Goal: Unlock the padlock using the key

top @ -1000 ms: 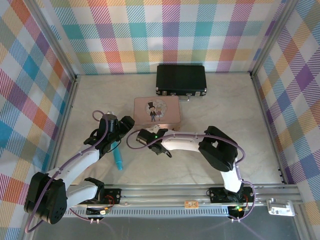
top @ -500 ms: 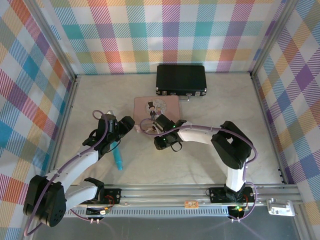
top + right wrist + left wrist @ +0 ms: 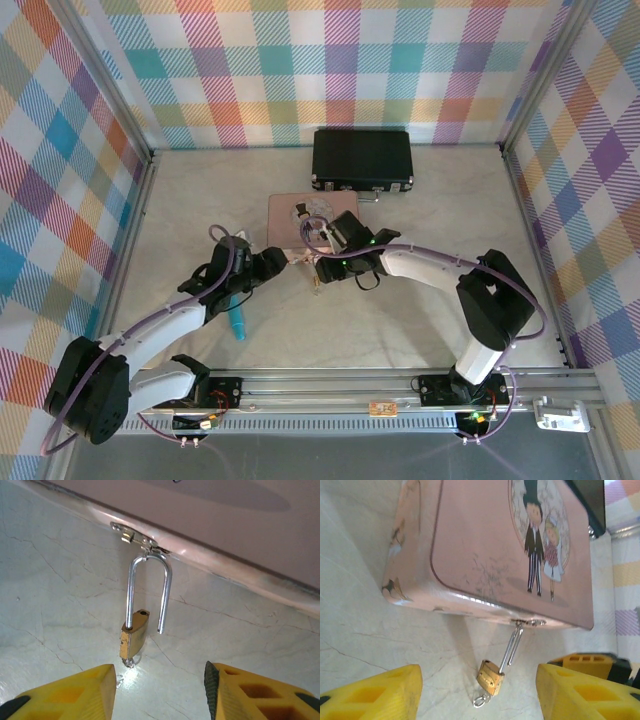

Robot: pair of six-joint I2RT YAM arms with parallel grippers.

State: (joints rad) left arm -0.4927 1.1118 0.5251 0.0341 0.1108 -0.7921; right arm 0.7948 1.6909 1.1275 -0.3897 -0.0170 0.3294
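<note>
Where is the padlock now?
Centre of the right wrist view: the padlock lies on the table, its open shackle hooked through the pink tin's clasp.

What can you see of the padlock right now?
The padlock is tiny, with a brass-gold body and a thin silvery U-shaped shackle. The shackle stands open: one leg sits in the body, the other hangs free. It is hooked through the clasp on the edge of the pink tin, and the body lies on the marbled table. A small silvery ring shows at the body's lower end.
</note>
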